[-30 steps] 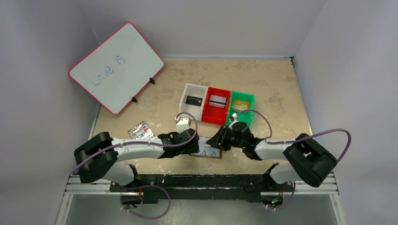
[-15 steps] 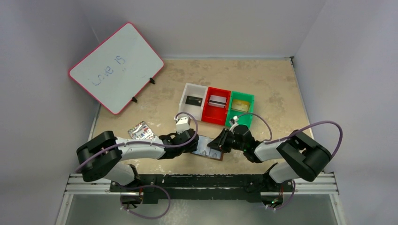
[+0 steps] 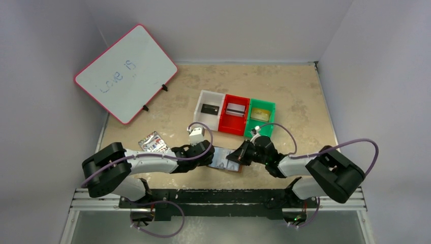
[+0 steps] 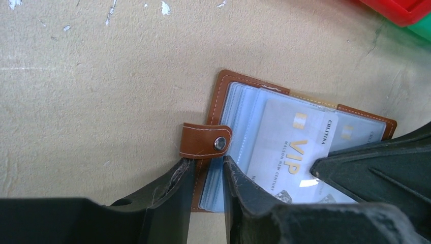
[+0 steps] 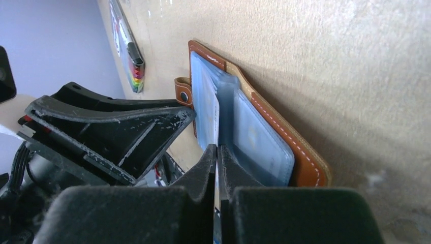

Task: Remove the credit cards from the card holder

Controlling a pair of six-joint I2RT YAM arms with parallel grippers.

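Note:
The brown leather card holder (image 3: pixel 227 158) lies open near the table's front, its bluish sleeves facing up (image 4: pixel 239 109). My left gripper (image 3: pixel 210 157) grips its left edge just below the snap tab (image 4: pixel 203 141), with the leather cover and sleeve edges between the jaws (image 4: pixel 206 162). A pale silvery credit card (image 4: pixel 292 140) marked VIP sits over the sleeves. My right gripper (image 5: pixel 217 149) is shut on that card's thin edge (image 5: pixel 208 119). Three more credit cards lie in the bins: black (image 3: pixel 209 108), grey striped (image 3: pixel 235 108) and gold (image 3: pixel 259 116).
White (image 3: pixel 202 101), red (image 3: pixel 226 122) and green (image 3: pixel 268 127) bins stand in a row behind the holder. A white pack with rainbow stripes (image 3: pixel 153 143) lies to the left. A pink-framed whiteboard (image 3: pixel 126 72) leans at the back left.
Both grippers have closed: the left on the holder's edge, the right on the pale card. The holder has shifted slightly away from the front edge.

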